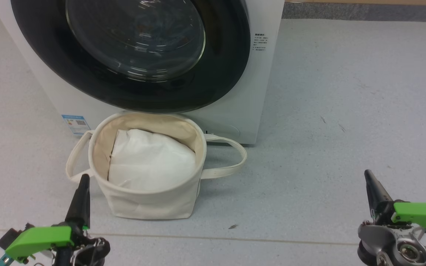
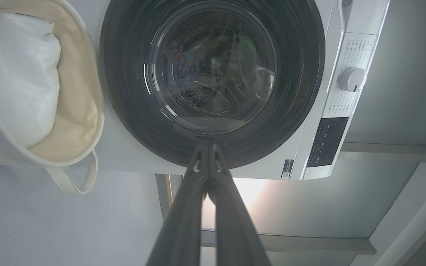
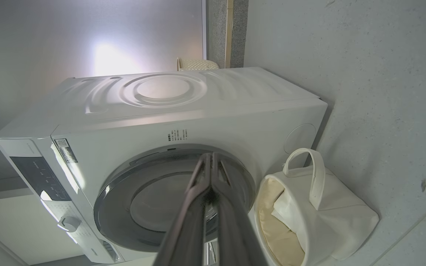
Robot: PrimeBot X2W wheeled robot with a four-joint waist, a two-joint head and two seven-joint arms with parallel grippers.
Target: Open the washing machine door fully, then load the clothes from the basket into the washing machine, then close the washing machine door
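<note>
The left fingers (image 1: 81, 201) are pressed together and nothing is held; the right fingers (image 1: 375, 192) are also shut and empty. Between them, nearer the left ones, the cream basket (image 1: 150, 203) is placed on the floor (image 1: 346, 111), with a white cloth (image 1: 150, 162) inside. Just behind it the washing machine door (image 1: 131, 92), a glossy black ring around glass, is closed.

Blocked at the drum by the shut washing machine door (image 1: 220, 74). Crowded just beneath by the basket (image 1: 202, 147), close against the washing machine (image 1: 250, 118) front, with loop handles (image 1: 243, 157) jutting out left and right. Open from above at the basket mouth, though filled with a white liner cloth (image 1: 150, 162). Wide open over bare floor (image 1: 346, 111) to the right.
</note>
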